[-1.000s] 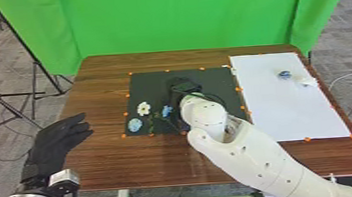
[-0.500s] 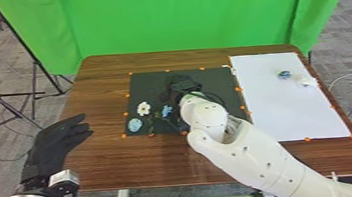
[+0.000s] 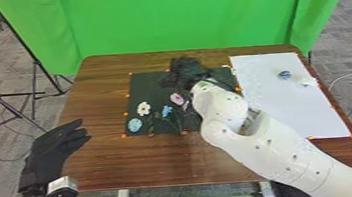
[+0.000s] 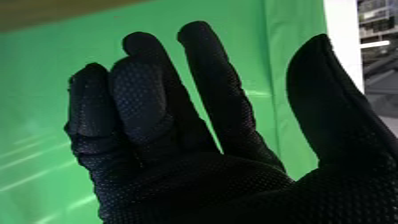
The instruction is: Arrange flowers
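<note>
1. Green cloth (image 3: 176,21) hangs behind a brown wooden desk (image 3: 101,162), and grey carpet (image 3: 6,133) spreads around it; thin black tripod legs (image 3: 36,78) stand off to the robot's left.
2. On the desk lies a black mat (image 3: 143,84) with small orange dots along its edges, and just beside it, on the robot's right, a white sheet (image 3: 276,114).
3. I can make out 4 flowers on the mat: a white flower (image 3: 144,108), a pale blue flower (image 3: 135,124) nearer the robot, a deeper blue flower (image 3: 167,110) and a pink flower (image 3: 177,99) beside the right arm.
4. White, deeper blue and pink all have their heads toward the cloth, with their long axes running roughly from the far side toward the robot; their dark stems are hard to follow against the mat. How the pale blue flower's stem lies, I cannot tell.
5. Over on the sheet sit 2 more blooms, near each other: a small blue bloom (image 3: 284,74) and a white bloom (image 3: 307,81). I cannot tell which way they point.
6. The right robot hand (image 3: 187,73) is over the far part of the mat, released, its fingers extended and the thumb well apart.
7. The left robot hand (image 3: 52,153) hangs beside the desk, relaxed and empty, its fingers loosely extended toward the cloth.
</note>
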